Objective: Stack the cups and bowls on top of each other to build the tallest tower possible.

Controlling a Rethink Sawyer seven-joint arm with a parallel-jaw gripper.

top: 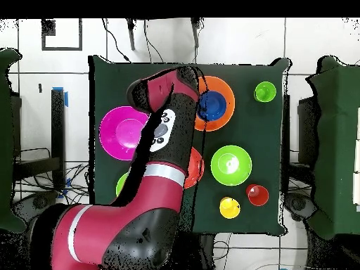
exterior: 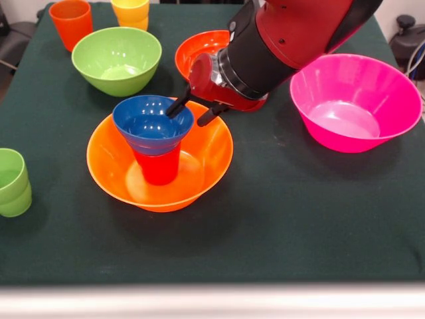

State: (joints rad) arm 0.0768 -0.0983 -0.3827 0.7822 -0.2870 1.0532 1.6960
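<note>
The tower stands mid-table: a large orange bowl (exterior: 207, 149) holds a red cup (exterior: 158, 167), and a small blue bowl (exterior: 149, 126) sits upright on that cup. My gripper (exterior: 186, 117) reaches in from the upper right and is open. One black finger (exterior: 176, 106) is over the blue bowl's inside and the other is just outside its right rim, so the jaws straddle the rim without clamping it. One light green cup stands at the left edge. In the overhead view the blue bowl (top: 212, 105) sits in the orange bowl (top: 226, 90); the arm hides the gripper.
A light green bowl (exterior: 116, 60), an orange cup (exterior: 71, 23) and a yellow cup (exterior: 131, 12) stand at the far left. A red-orange bowl (exterior: 202, 48) is partly behind the gripper. A large pink bowl (exterior: 355, 100) is at the right. A second green bowl (top: 122, 184) peeks from under the arm.
</note>
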